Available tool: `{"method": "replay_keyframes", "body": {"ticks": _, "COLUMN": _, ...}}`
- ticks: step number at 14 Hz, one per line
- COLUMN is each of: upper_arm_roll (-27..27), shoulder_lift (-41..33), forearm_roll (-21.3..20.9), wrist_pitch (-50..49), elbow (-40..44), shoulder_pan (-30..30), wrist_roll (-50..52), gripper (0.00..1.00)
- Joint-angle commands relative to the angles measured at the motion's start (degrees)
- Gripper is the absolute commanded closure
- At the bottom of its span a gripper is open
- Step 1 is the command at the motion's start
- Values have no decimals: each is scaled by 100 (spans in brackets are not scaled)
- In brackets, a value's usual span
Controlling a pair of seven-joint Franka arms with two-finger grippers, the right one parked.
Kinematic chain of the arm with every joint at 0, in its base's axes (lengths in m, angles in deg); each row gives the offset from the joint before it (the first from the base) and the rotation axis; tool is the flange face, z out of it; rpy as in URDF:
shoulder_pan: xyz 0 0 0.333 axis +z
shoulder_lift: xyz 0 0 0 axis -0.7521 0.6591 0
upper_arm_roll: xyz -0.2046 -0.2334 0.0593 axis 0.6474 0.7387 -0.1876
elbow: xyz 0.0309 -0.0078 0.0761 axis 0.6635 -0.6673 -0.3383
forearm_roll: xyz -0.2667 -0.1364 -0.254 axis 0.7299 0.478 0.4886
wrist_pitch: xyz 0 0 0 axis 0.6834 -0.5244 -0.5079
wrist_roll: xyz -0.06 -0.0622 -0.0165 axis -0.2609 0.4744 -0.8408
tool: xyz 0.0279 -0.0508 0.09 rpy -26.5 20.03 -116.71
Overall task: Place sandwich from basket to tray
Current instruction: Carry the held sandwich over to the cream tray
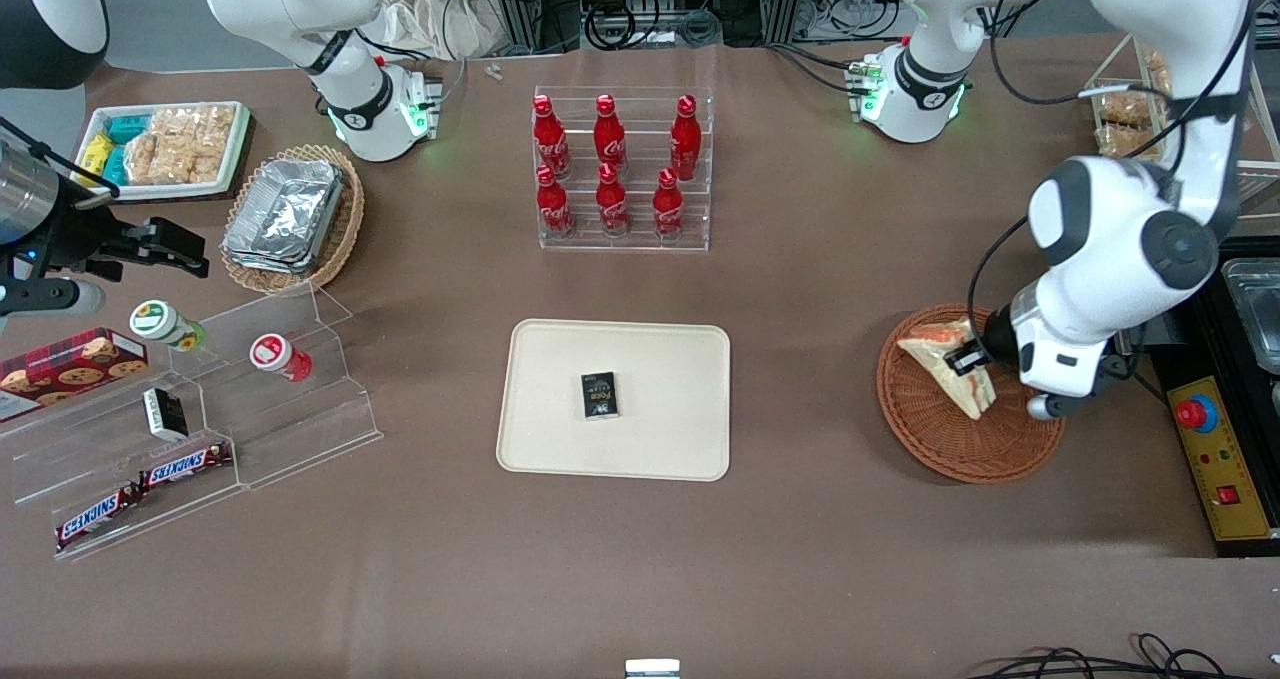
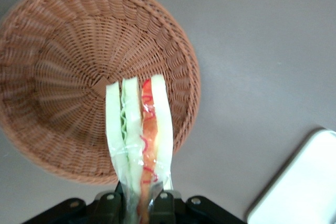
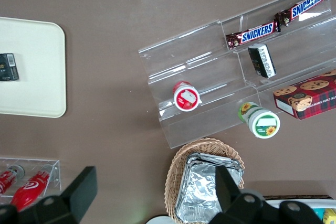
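1. The left wrist view shows what the front view cannot: the gripper (image 2: 139, 203) is closed on the sandwich (image 2: 139, 140), its two fingers pinching the wrapped wedge from both flat sides, with the filling edge facing the camera.
2. In that same view the sandwich hangs above the basket (image 2: 63, 77), whose woven floor is bare.
3. The front view places the gripper (image 1: 968, 357) over the basket (image 1: 940, 439), with the sandwich (image 1: 945, 359) tilted above the basket's rim nearest the tray.
4. The tray (image 1: 560, 399) lies on the table well apart from the basket, toward the parked arm's end, and holds only a small dark box (image 1: 600, 396).
5. The right wrist view shows a corner of the tray (image 3: 37, 77) with the dark box (image 3: 8, 67) near the tray's middle.
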Motion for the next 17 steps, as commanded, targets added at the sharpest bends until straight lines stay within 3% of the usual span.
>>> {"method": "replay_keyframes", "body": {"ticks": 1, "upper_arm_roll": 54, "shoulder_lift": 77, "forearm_roll": 41, "wrist_pitch": -1282, "elbow": 1263, "shoulder_pan": -8, "wrist_roll": 270, "gripper": 84}}
{"method": "replay_keyframes", "body": {"ticks": 3, "upper_arm_roll": 168, "shoulder_lift": 183, "forearm_roll": 59, "wrist_pitch": -1794, "elbow": 1916, "shoulder_pan": 1, "wrist_roll": 289, "gripper": 84}}
{"method": "replay_keyframes", "body": {"ticks": 5, "upper_arm_roll": 264, "shoulder_lift": 200, "forearm_roll": 33, "wrist_pitch": -1849, "elbow": 1989, "shoulder_pan": -8, "wrist_roll": 184, "gripper": 84}}
{"method": "replay_keyframes", "body": {"ticks": 7, "upper_arm_roll": 684, "shoulder_lift": 375, "forearm_roll": -203, "wrist_pitch": -1788, "elbow": 1998, "shoulder_pan": -8, "wrist_roll": 131, "gripper": 84}}
{"method": "replay_keyframes", "body": {"ticks": 10, "upper_arm_roll": 1712, "shoulder_lift": 954, "forearm_roll": -835, "wrist_pitch": -1447, "elbow": 2138, "shoulder_pan": -8, "wrist_roll": 43, "gripper": 81}}
{"method": "replay_keyframes", "body": {"ticks": 13, "upper_arm_roll": 2661, "shoulder_lift": 1780, "forearm_roll": -1897, "wrist_pitch": -727, "elbow": 2314, "shoulder_pan": -17, "wrist_roll": 156, "gripper": 81}}
{"method": "replay_keyframes", "body": {"ticks": 15, "upper_arm_roll": 2919, "shoulder_lift": 2229, "forearm_roll": -2522, "wrist_pitch": -330, "elbow": 2314, "shoulder_pan": -313, "wrist_roll": 288, "gripper": 81}}
{"method": "replay_keyframes", "body": {"ticks": 17, "upper_arm_roll": 2875, "shoulder_lift": 2589, "forearm_roll": -2735, "wrist_pitch": -93, "elbow": 2428, "shoulder_pan": -631, "wrist_roll": 315, "gripper": 81}}
